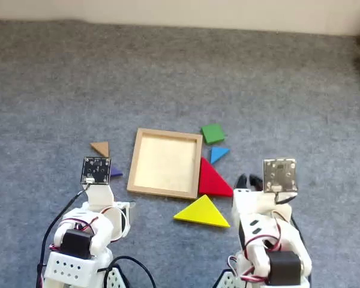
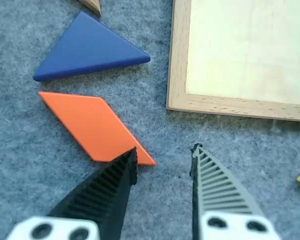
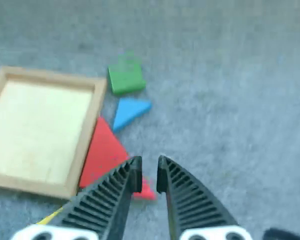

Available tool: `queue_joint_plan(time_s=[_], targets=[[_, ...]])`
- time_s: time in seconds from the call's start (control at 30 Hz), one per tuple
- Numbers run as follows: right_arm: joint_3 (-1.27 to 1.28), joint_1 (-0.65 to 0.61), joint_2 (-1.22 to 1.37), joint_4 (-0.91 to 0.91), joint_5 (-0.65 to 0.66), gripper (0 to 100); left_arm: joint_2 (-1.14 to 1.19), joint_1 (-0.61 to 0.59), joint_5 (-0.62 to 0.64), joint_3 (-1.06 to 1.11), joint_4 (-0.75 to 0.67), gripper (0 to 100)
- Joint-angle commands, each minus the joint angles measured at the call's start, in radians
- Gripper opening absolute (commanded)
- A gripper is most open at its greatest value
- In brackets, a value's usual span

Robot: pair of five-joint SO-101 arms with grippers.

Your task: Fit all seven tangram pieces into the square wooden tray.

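Square wooden tray (image 1: 135,161) is empty; the pieces in view lie on the grey carpet (image 1: 60,90) around it, none placed. Left gripper (image 2: 162,156) is half open and holds nothing. Its dark finger sits over the near corner of the orange parallelogram (image 2: 92,125), and its pale finger is over bare carpet near the tray's corner. Judged step: picking up the parallelogram. For a sound grasp, shift sideways so both fingers straddle the piece across its narrow width, turn the wrist square to two parallel edges, then descend. The piece is thin and flat, so the tips must press into the carpet or it will slip out. Mind the dark blue triangle (image 2: 87,50) just beside it. Right gripper (image 3: 148,175) has its fingers nearly together with a narrow gap. It is empty, over the red triangle (image 3: 104,152) that lies against the tray's rim; not touching it.
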Motion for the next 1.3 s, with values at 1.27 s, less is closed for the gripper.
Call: queue_joint_plan(time_s=[1.27], targets=[[-0.748,-0.464,1.572,0.015,0.118,29.4,-0.018,0.019,0.008,0.022,0.011,18]])
